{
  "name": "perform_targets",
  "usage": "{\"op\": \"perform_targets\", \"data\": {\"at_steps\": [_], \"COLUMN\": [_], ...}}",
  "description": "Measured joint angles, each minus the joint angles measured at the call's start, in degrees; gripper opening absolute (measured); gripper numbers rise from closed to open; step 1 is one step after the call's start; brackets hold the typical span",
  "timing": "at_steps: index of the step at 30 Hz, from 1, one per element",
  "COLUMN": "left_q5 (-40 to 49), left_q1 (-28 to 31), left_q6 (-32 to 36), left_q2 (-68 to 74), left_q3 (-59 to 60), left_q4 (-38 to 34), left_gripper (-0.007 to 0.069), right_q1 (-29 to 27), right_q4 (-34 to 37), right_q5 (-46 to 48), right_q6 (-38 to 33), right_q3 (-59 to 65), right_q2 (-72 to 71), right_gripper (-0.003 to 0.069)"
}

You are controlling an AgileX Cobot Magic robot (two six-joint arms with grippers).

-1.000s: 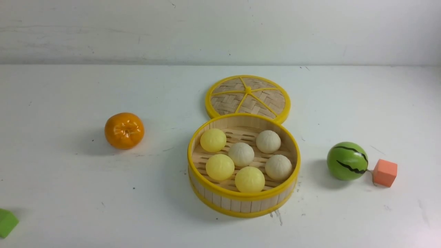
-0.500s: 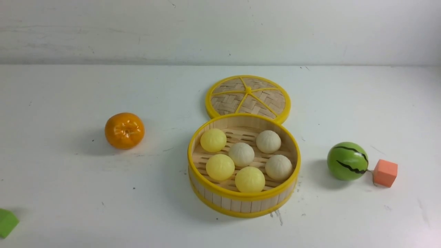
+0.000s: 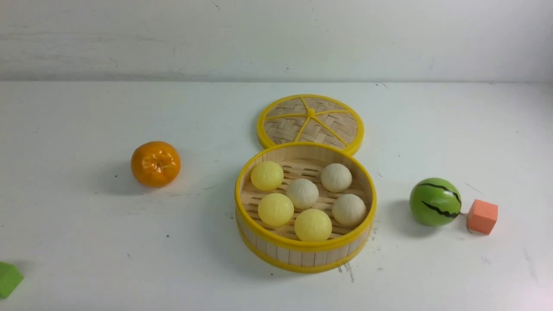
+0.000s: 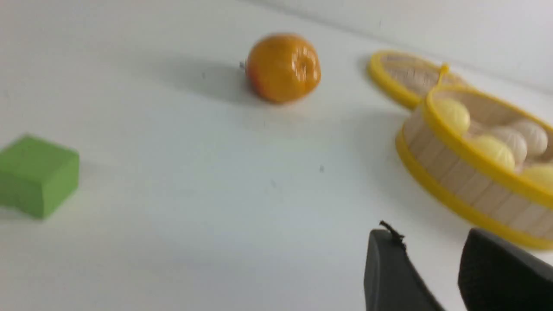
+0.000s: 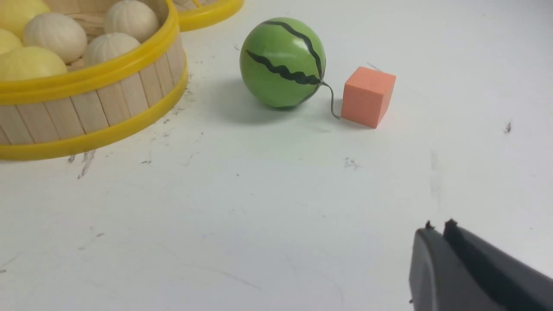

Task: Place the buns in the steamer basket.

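- Centrally on the white table (image 3: 86,242) stands the round bamboo steamer basket (image 3: 305,255), with an upright slatted wall and yellow rims
- All six buns (image 3: 302,193) sit inside the basket: three smooth pale yellow ones toward the robot's left and near side, three pleated cream ones toward the middle and right
- Just behind the basket, its flat woven lid (image 3: 311,121) with yellow spokes lies on the table, its edge partly hidden by the basket's far rim
- An orange tangerine (image 3: 156,163) rests well to the left of the basket
- A green cube (image 3: 8,279) sits at the near left edge
- To the right, a green striped watermelon ball (image 3: 435,201) lies just beside a small orange cube (image 3: 482,216)
- Left gripper (image 4: 432,259): dark fingers apart, holding nothing, above bare table near the basket
- Right gripper (image 5: 443,231): fingers almost together with only a thin slit between them, empty, above bare table
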Motion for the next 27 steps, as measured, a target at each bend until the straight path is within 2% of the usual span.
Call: {"op": "perform_targets", "data": {"at_steps": [7,11,16,27], "left_q5": [2.3,2.6,3.1,3.0], "left_q1": [0.0,-1.8,-4.4,-4.0], "left_q6": [0.0,0.0,0.0,0.0], "left_q2": [0.0,0.0,0.0,0.0], "left_q3": [0.1,0.1,0.1,0.1], "left_q4": [1.6,2.6,2.9,2.9], "left_gripper": [0.0238,0.0208,-0.0013,-0.0013], "right_q1": [0.0,0.0,0.0,0.0], "right_q4": [0.0,0.0,0.0,0.0], "right_q5": [0.0,0.0,0.0,0.0], "right_q6": [0.0,0.0,0.0,0.0], "right_q3": [0.0,0.0,0.0,0.0], "right_q2": [0.0,0.0,0.0,0.0], "right_gripper": [0.004,0.0043,0.0052,0.0064]}}
